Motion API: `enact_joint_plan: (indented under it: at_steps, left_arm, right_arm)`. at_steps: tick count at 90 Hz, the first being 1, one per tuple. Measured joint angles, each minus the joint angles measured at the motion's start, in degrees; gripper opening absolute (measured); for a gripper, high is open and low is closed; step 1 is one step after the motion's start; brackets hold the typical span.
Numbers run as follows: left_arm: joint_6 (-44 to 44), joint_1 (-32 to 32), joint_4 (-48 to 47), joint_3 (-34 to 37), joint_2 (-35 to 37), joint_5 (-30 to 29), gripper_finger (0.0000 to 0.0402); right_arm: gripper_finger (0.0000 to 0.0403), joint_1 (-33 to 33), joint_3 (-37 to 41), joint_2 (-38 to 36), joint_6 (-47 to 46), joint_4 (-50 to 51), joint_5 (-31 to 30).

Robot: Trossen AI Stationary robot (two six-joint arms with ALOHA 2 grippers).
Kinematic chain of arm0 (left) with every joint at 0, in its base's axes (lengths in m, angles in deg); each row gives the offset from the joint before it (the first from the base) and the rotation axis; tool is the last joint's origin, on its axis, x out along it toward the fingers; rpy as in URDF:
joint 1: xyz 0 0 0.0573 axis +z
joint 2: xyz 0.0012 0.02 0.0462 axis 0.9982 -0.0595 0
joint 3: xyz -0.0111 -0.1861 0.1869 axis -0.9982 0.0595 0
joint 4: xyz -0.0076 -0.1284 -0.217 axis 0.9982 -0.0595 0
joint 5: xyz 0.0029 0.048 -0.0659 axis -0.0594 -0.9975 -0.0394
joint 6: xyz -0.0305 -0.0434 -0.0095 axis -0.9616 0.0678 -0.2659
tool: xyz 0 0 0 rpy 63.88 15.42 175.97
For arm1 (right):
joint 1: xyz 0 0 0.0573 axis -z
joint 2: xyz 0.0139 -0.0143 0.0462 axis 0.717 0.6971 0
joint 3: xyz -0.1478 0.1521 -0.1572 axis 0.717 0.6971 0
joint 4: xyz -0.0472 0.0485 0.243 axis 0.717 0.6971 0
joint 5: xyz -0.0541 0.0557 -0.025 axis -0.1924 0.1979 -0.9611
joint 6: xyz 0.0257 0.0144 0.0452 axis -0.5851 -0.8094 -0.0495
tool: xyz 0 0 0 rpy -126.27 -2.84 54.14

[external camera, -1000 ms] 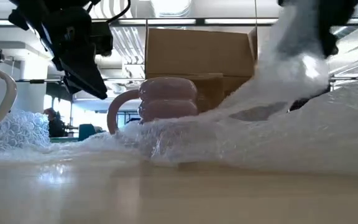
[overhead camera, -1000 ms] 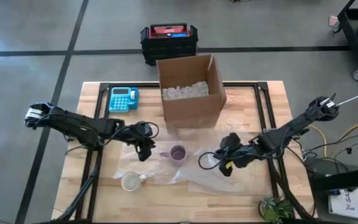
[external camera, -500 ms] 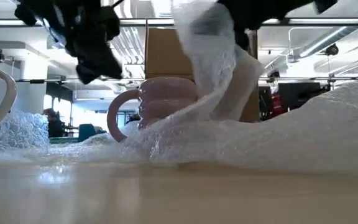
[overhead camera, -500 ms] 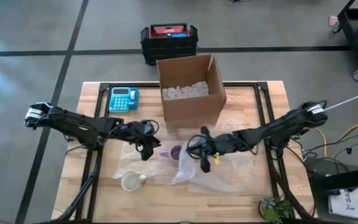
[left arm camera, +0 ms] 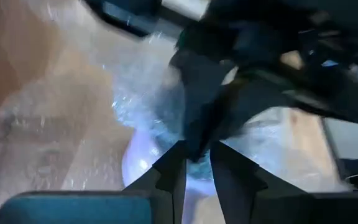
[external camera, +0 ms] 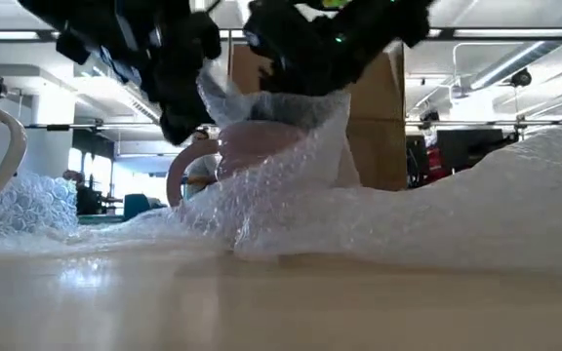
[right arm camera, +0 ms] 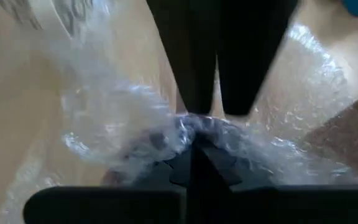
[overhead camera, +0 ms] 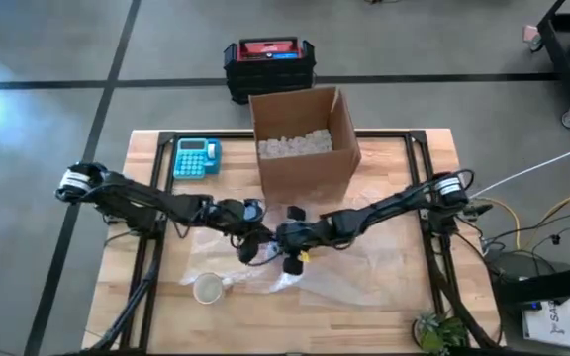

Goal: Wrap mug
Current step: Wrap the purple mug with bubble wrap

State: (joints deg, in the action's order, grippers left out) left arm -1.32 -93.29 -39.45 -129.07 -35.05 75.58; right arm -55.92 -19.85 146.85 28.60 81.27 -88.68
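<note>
Pinching a fold of bubble wrap (external camera: pixel 291 185) in my right gripper (overhead camera: pixel 292 240), I drape it over the pink mug (external camera: pixel 247 156) at the table's middle. My left gripper (overhead camera: pixel 249 244), fingers nearly together, hangs alongside. Wrap feels light, limp, slippery; mug rigid, breakable, best steadied through the wrap by its body.

Clear, glossy bubble wrap (external camera: pixel 359 210) drapes a smooth pink glazed mug (external camera: pixel 247 146); the desk (overhead camera: pixel 146 158) is pale wood, the box (overhead camera: pixel 305 163) matt cardboard.
</note>
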Motion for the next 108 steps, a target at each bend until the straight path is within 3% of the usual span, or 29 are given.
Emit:
enact_joint_plan:
  at_steps: [20,59,73,82,95,108]
  left_arm:
    - [0.0,0.0,4.2,-0.2,-4.8,-0.1,0.0059]
    - [-0.4,0.0,5.9,-0.1,-5.5,-0.1,0.0059]
    - [-0.4,0.0,6.3,-0.1,-5.5,-0.1,0.0059]
    - [-0.4,0.0,6.3,-0.1,-5.5,-0.1,0.0059]
    - [-0.4,0.0,6.5,0.0,-5.5,0.0,0.0059]
    - [-0.4,0.0,7.0,0.0,-5.6,0.0,0.0059]
  right_arm:
    - [0.0,0.0,-7.7,0.5,0.3,13.8,0.5]
    - [0.0,0.0,-21.1,-2.3,-0.7,40.7,-0.3]
    - [0.0,-0.4,-22.1,-4.9,-4.8,51.2,-0.7]
    - [0.0,-1.3,-18.5,-5.9,-9.3,58.3,-6.5]
    - [0.0,-2.1,-11.1,-6.2,-14.2,57.1,-16.0]
    - [0.0,-2.0,-5.1,-5.8,-11.9,39.8,-17.1]
